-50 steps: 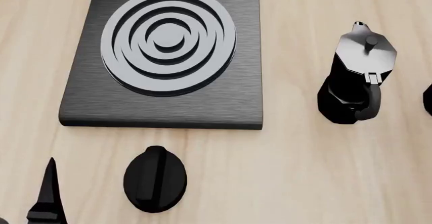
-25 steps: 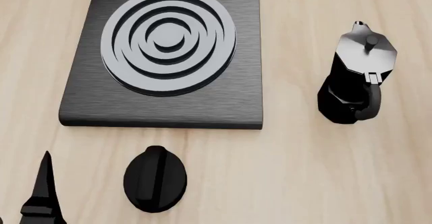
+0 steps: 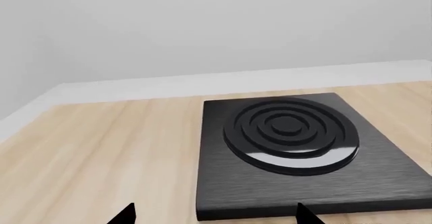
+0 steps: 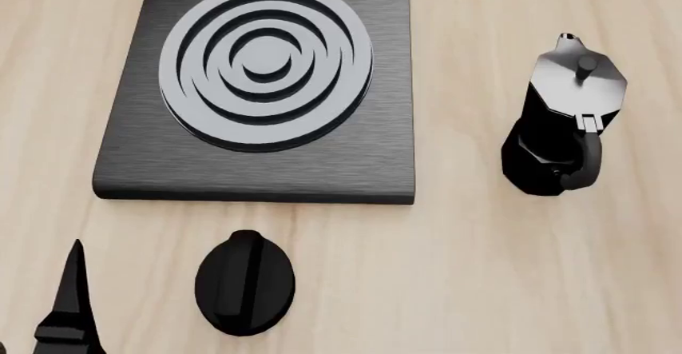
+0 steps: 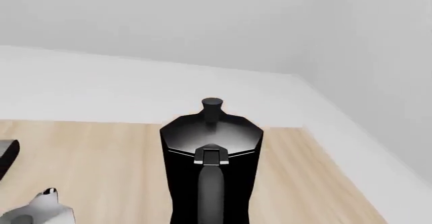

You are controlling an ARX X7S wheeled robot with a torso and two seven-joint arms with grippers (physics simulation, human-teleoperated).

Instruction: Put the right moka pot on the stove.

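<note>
The right moka pot (image 5: 210,163) fills the middle of the right wrist view, black and faceted with a black lid and knob, its handle toward the camera. It lies beyond the head view's right edge. No right fingertips stand apart from its black body. The handle sits where the jaws meet. The stove (image 4: 255,90), a dark slab with a ringed grey burner, lies at the head view's upper left and ahead of my left gripper (image 3: 216,218). That gripper is open and holds nothing. One of its fingers (image 4: 73,298) shows at the bottom left.
The other moka pot (image 4: 560,122) stands upright on the wooden table right of the stove; its lid (image 5: 40,211) shows beside the right pot. A black oval knob (image 4: 245,282) lies in front of the stove. A white wall borders the table's far edge.
A black shape at the head view's right edge one second ago has left the view. My left finger shifted slightly left. The stove, knob and other pot stayed put.
</note>
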